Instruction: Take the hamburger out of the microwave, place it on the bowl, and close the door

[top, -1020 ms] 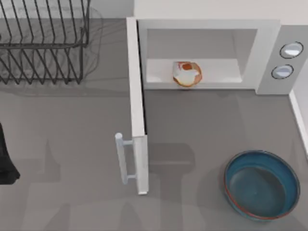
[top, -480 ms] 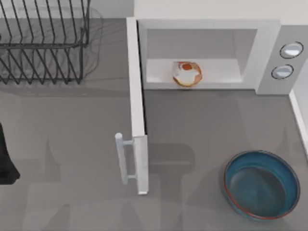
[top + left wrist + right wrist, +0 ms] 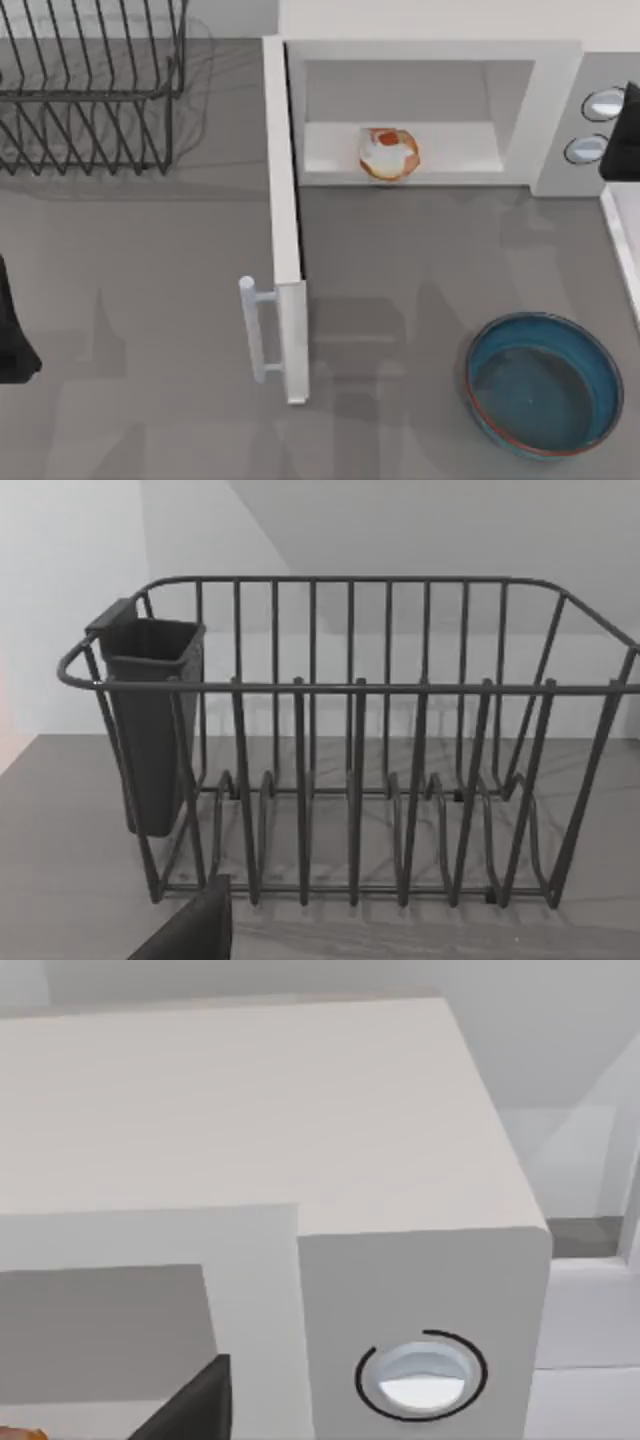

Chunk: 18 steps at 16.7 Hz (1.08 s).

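Note:
The hamburger (image 3: 389, 153), a small orange-brown bun with white patches, sits on the floor of the open microwave (image 3: 430, 60) near the front of the cavity. The door (image 3: 284, 220) stands swung out toward the table's front, its white bar handle (image 3: 255, 330) facing left. The teal-blue bowl (image 3: 540, 383) with a reddish rim rests empty at the front right. My right gripper (image 3: 622, 135) reaches in from the right edge over the grey dial panel, apart from the hamburger. The right wrist view looks at the microwave's top and one dial (image 3: 420, 1375). My left arm (image 3: 12, 335) stays at the left edge.
A dark wire dish rack (image 3: 90, 85) stands at the back left, and it shows in the left wrist view with a dark cutlery cup (image 3: 150, 720) hung on one end. A low white wall (image 3: 622, 250) borders the table's right side. Bare grey tabletop lies between door and bowl.
My right arm has come into the top view at the right edge, over the dial panel. Hamburger, door, bowl and left arm have not moved.

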Each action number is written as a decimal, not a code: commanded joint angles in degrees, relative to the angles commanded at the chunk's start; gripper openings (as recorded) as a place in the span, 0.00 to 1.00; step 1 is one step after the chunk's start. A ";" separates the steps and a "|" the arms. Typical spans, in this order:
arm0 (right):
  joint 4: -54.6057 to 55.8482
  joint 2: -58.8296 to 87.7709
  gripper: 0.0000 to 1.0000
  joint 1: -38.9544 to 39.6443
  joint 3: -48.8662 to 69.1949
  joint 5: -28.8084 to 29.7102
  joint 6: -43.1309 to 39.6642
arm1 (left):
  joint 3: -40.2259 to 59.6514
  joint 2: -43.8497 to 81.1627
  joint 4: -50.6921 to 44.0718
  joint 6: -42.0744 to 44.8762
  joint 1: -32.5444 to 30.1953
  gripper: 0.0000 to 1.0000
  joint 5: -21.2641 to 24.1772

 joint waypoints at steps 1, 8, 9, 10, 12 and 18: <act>2.09 6.08 1.00 1.56 2.93 1.53 0.66 | 0.00 0.00 0.00 0.00 0.00 1.00 0.00; 16.24 47.21 1.00 12.09 22.73 11.86 5.14 | 0.00 0.00 0.00 0.00 0.00 1.00 0.00; 18.04 52.42 1.00 13.42 25.24 13.17 5.70 | 0.00 0.00 0.00 0.00 0.00 1.00 0.00; 19.72 57.32 1.00 14.68 27.60 14.40 6.24 | 0.00 0.00 0.00 0.00 0.00 1.00 0.00; 22.76 66.16 1.00 16.94 31.85 16.62 7.20 | 0.00 0.00 0.00 0.00 0.00 1.00 0.00; 28.19 81.95 1.00 20.97 39.44 20.59 8.91 | 0.00 0.00 0.00 0.00 0.00 1.00 0.00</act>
